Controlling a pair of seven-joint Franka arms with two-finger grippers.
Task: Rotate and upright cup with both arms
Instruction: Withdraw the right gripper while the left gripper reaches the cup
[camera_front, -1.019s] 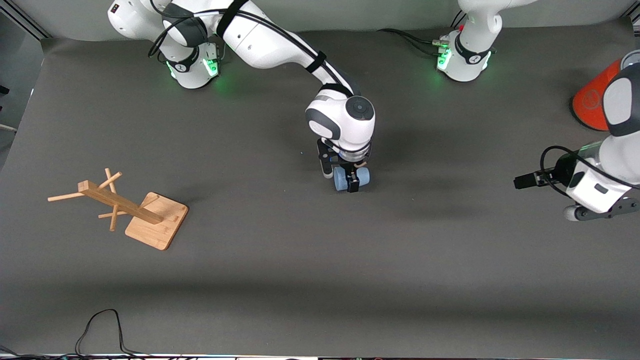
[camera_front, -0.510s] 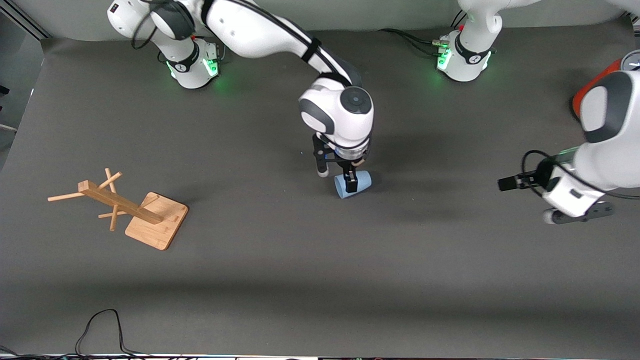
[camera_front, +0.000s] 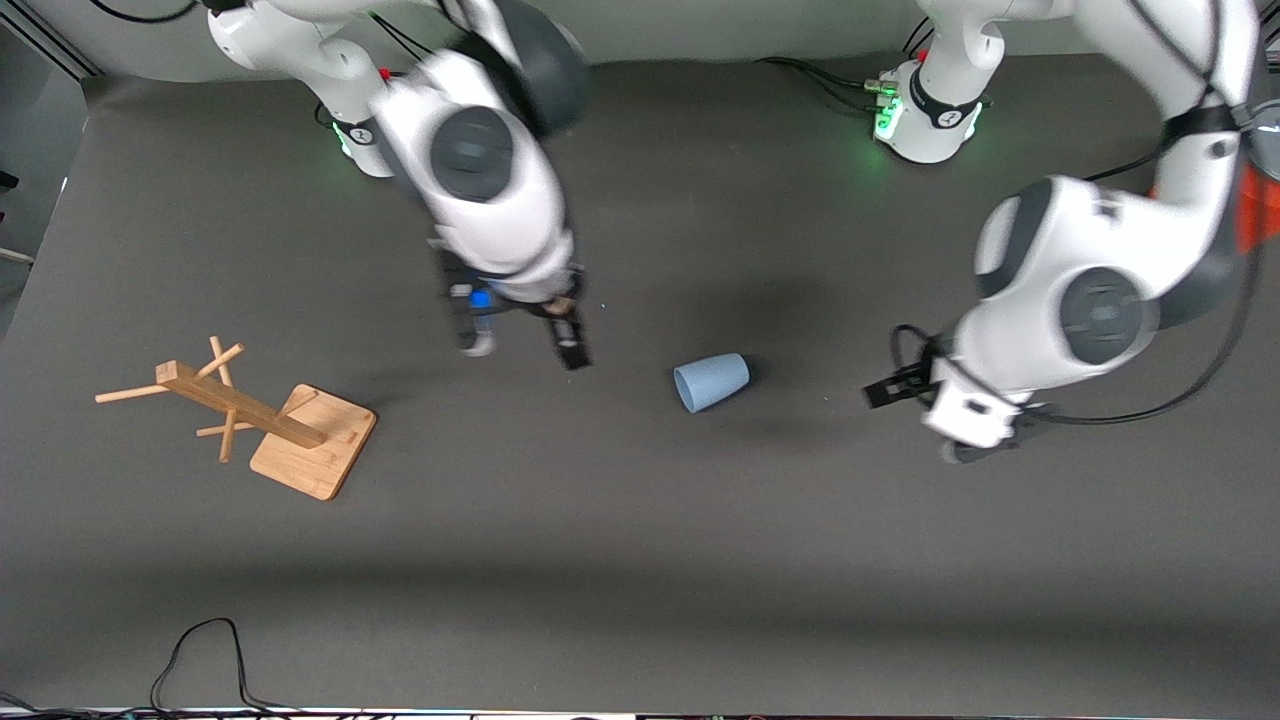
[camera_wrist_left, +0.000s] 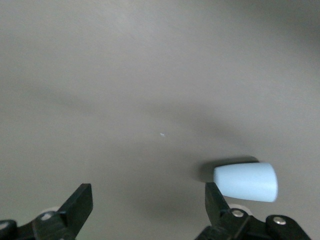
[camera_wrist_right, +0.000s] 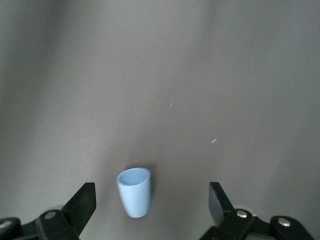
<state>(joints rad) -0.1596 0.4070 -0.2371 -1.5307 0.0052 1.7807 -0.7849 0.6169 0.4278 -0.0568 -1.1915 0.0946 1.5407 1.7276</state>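
Since half a second ago the right gripper (camera_front: 525, 345) has let go of the cup (camera_front: 711, 382) and lifted away toward the right arm's end of the table, its fingers spread wide and holding nothing; the left gripper (camera_front: 915, 395) has swung in from the left arm's end, and now hovers at about three o'clock of the cup, jaws parted and empty in the left wrist view; the cup lies on its side on the grey mat (camera_front: 640, 560) near the table's middle, mouth toward eight o'clock, narrow base toward two o'clock. Small, plain, light blue and handleless, it looks like thin plastic; probably very light, stiff and smooth, apt to roll or skid; a pinch across the wall near the rim seems safest.
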